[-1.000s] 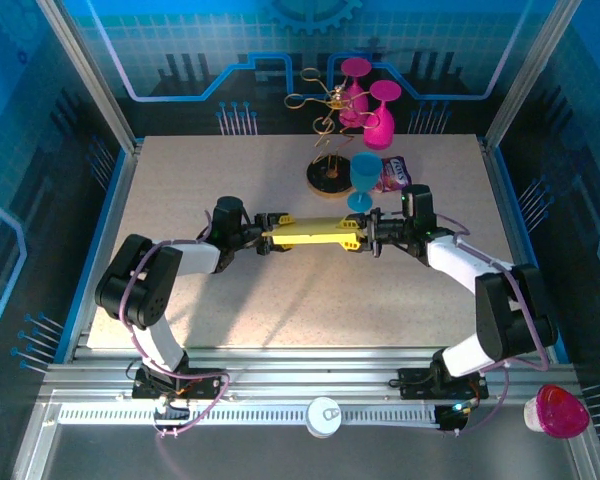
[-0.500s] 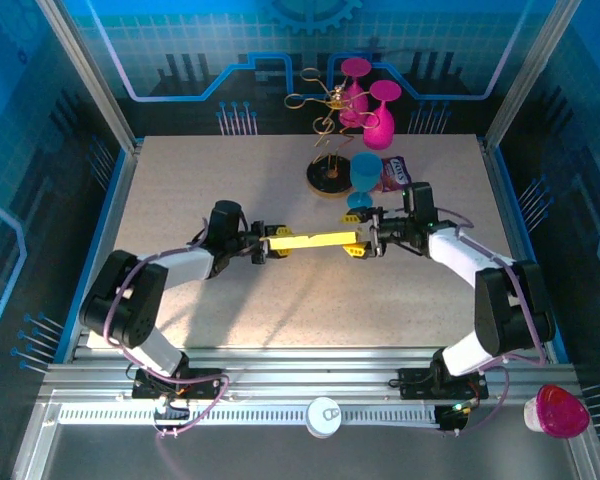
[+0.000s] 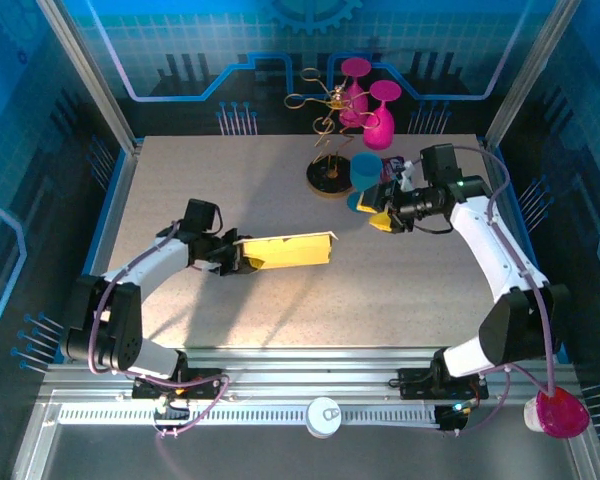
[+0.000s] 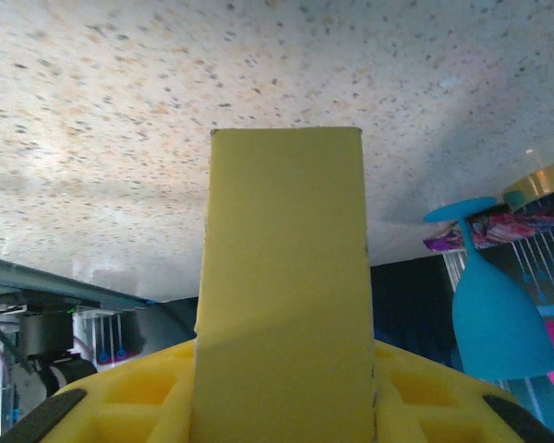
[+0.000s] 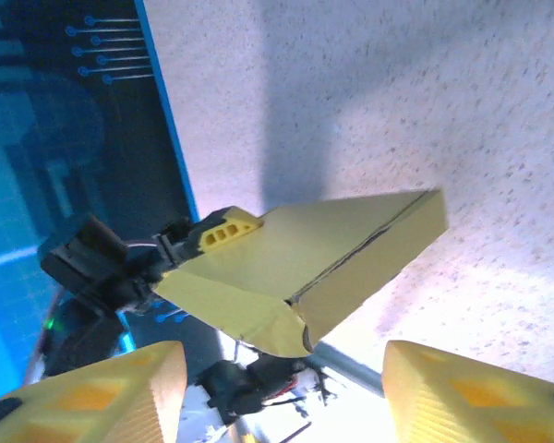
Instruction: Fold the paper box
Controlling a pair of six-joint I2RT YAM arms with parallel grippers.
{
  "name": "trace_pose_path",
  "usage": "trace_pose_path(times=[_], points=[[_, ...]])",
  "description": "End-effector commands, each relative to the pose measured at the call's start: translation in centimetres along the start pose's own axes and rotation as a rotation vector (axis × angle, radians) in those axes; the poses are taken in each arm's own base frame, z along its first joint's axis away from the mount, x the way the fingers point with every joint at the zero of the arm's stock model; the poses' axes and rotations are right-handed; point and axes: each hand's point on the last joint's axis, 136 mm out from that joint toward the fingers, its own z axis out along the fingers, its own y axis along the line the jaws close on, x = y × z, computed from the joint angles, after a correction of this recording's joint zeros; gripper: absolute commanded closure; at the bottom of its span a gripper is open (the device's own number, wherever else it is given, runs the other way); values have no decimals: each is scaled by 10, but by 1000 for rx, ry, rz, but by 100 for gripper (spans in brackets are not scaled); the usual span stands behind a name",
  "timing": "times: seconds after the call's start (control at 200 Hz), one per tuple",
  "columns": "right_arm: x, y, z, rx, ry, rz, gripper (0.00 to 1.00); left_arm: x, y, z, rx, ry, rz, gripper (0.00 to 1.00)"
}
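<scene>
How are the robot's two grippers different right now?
The left gripper grips one end of the yellow box; the right gripper holds nothing. The left jaws are shut on the box; the right jaws stand wide apart. The left gripper is well away from the blue glass; the right gripper is close beside it. Both have yellow fingers.

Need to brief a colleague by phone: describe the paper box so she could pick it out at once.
On the speckled table, look just left of centre, where the left gripper clamps one end of the paper box. It is a slim cardboard box with a flap open at its free end. Unlike the blue goblet and pink goblets at the far edge, it is flat, straight-edged and plain yellow.
</scene>
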Motion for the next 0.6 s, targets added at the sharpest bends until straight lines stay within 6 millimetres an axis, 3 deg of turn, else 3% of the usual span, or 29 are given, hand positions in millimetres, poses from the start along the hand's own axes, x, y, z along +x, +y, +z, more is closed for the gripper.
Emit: trace_pose_path(times=[0.0,0.06,0.265,0.385,0.595], points=[[20,2,-1,161,10,-373,53,-7,26,-5,-122,-4,-62,81],[30,0,10,234,48,-513,59,-12,26,-6,-120,-17,-73,81],[53,2,47,367,155,-807,62,-32,29,-5,-144,-56,-104,81],[65,-3,64,431,210,-877,62,-43,31,0,-163,-66,-117,81],[68,-10,82,451,257,-873,66,-49,28,4,-162,-73,-109,82]])
